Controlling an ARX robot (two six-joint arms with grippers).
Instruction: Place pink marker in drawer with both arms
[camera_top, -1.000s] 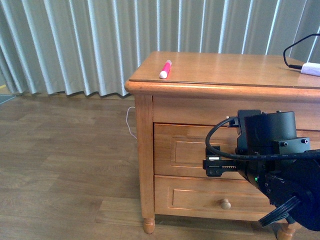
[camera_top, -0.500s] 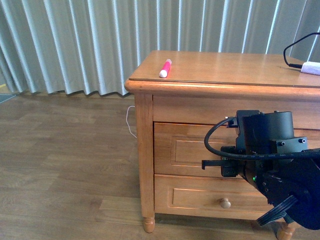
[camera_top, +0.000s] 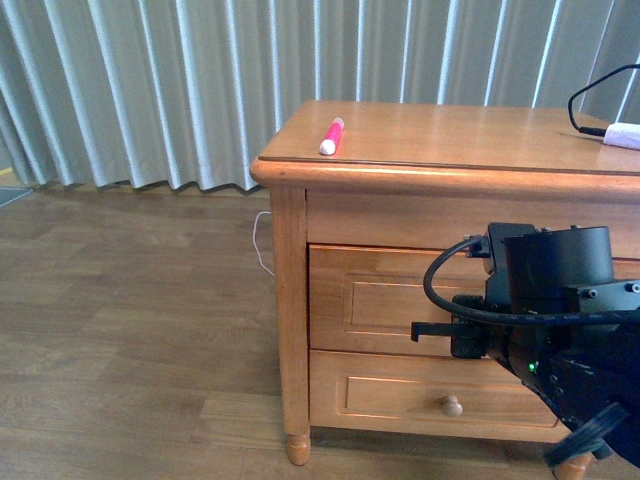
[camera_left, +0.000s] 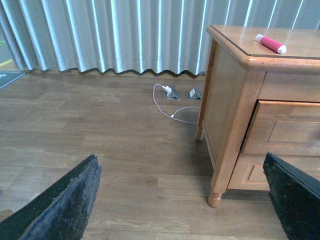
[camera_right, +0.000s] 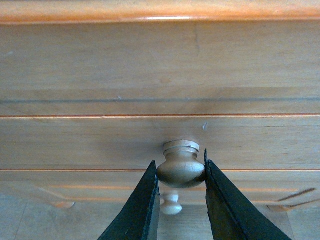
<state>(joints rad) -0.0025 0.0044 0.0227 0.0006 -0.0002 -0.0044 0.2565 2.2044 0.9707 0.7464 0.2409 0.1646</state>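
The pink marker (camera_top: 330, 137) lies on the top of the wooden cabinet near its left front corner; it also shows in the left wrist view (camera_left: 270, 43). The drawer (camera_top: 375, 300) is the upper one, below the top. My right gripper (camera_right: 181, 172) is shut on the drawer's round knob (camera_right: 181, 167), one finger (camera_right: 145, 210) on each side. In the front view the black right arm (camera_top: 560, 320) hides the knob. My left gripper (camera_left: 180, 200) is open and empty, low over the floor left of the cabinet, far from the marker.
A white adapter (camera_top: 622, 135) with a black cable lies at the cabinet top's right end. The lower drawer's small knob (camera_top: 452, 406) is below. A white cable (camera_left: 172, 107) and floor sockets lie by the curtain. The cabinet's leg (camera_left: 215, 199) stands near my left gripper.
The right arm has shifted slightly right and down in the front view, and its toothed jaw rail still shows. The marker has not moved.
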